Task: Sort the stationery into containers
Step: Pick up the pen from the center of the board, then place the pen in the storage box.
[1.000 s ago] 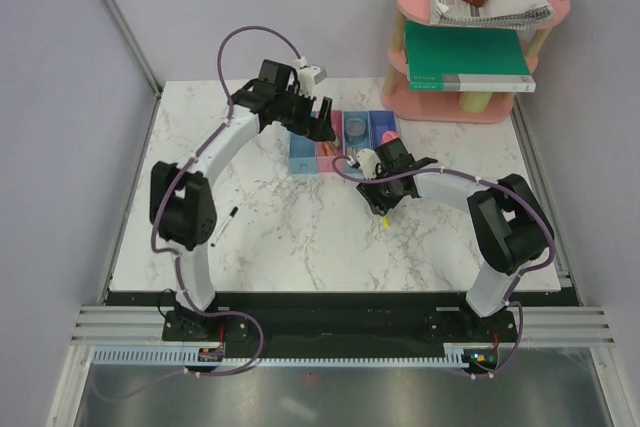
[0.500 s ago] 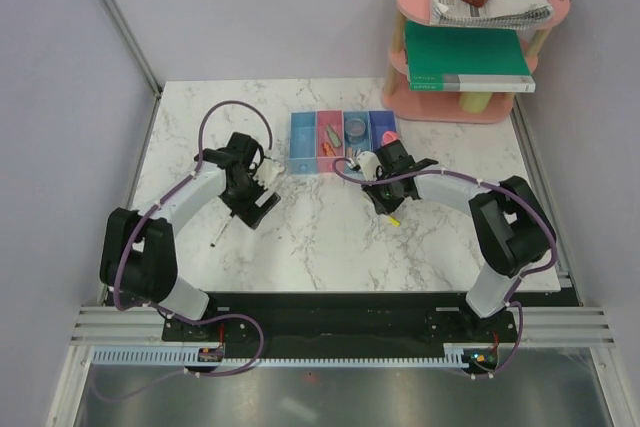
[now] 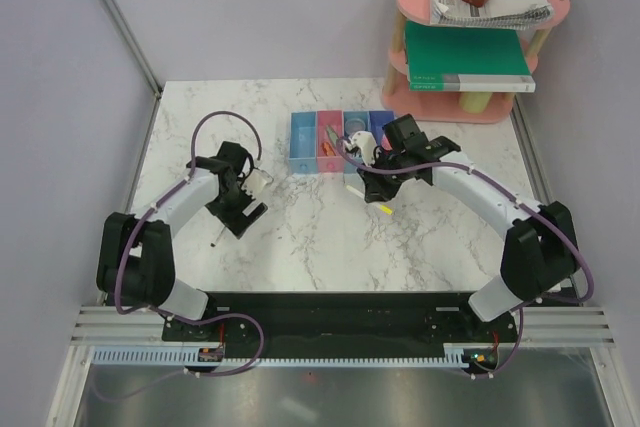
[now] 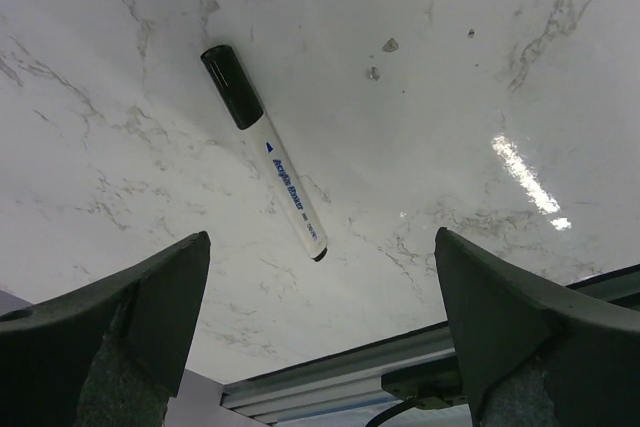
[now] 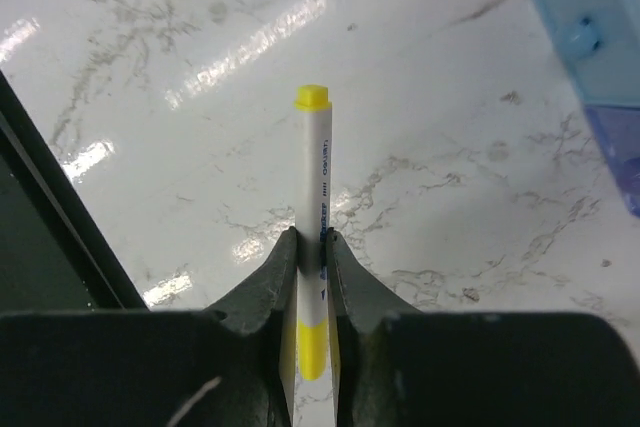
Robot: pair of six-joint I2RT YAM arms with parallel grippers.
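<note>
**A:** Where's the black-capped pen [image 4: 265, 152]?

**B:** It's lying flat on the marble table [image 3: 300, 237], well to the left of the row of bins [image 3: 303, 147] and nearer the arm bases than the row is. The left gripper [image 4: 320, 247] hangs over it with its fingers spread wide. The pen shows in the gap between them, and neither finger touches it.

**A:** And the right gripper [image 5: 312, 247]?

**B:** It's clamped on the thin yellow pen [image 5: 313, 167], with the white barrel pinched between both fingers and one yellow end poking out ahead. It's just on the near side of the row of bins, toward the row's right end. I can't tell whether the pen touches the table.
</note>
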